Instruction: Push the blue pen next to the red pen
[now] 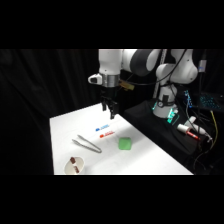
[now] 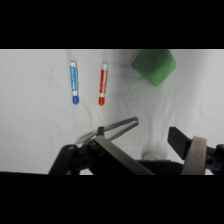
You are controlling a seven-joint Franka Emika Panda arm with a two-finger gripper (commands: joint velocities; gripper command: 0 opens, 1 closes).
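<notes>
The blue pen (image 2: 74, 82) and the red pen (image 2: 102, 83) lie side by side on the white table (image 1: 150, 155), close but not touching. In the wrist view both run straight up and down, colored tips at the bottom. A green block (image 2: 155, 65) sits beside the red pen. Metal tongs (image 1: 87, 143) lie nearby. The gripper (image 1: 110, 109) hangs above the pens, holding nothing; it is open.
</notes>
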